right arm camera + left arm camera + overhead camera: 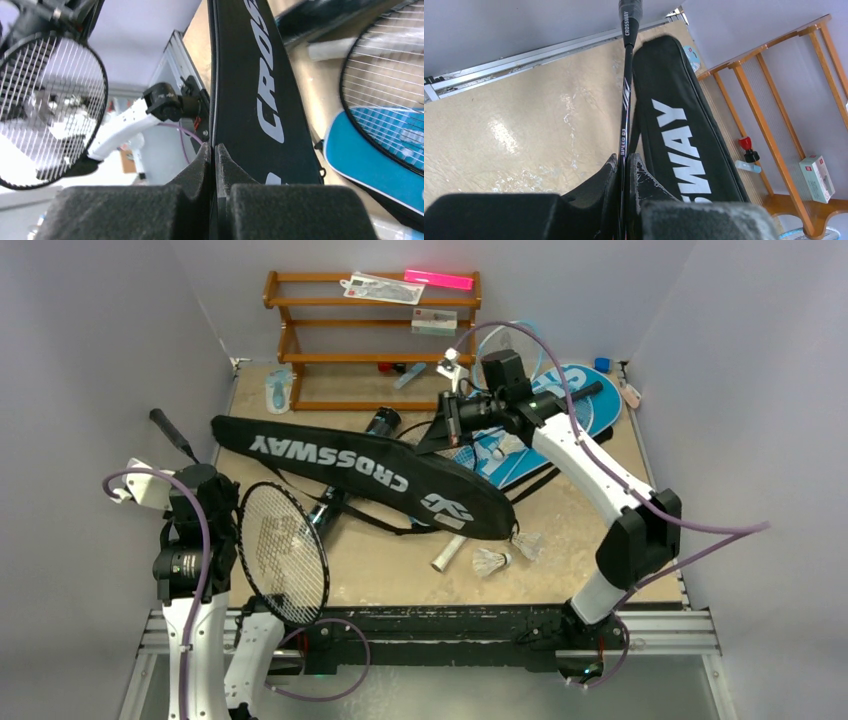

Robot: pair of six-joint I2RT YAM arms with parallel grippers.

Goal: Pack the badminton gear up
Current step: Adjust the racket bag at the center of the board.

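My left gripper (624, 160) is shut on the thin shaft of the black racket (625, 100). In the top view that racket's head (283, 552) hangs over the table's front left, held by the left gripper (207, 483). The black "CROSSWAY" cover (350, 468) is held up slantwise above the table. My right gripper (438, 437) is shut on its upper edge, and the right wrist view shows the right gripper (214, 147) pinching the cover (255, 90). A long black tube (378, 424) pokes out from under the cover. The blue cover (575, 400) lies back right, beneath a light-blue racket (390, 75). Two shuttlecocks (491, 562) rest front centre.
The brown wooden rack (372, 340) stands against the back wall, with packets and a pink bar (438, 280) on top. A white grip (448, 553) lies near the shuttlecocks. Grey walls close in on both sides.
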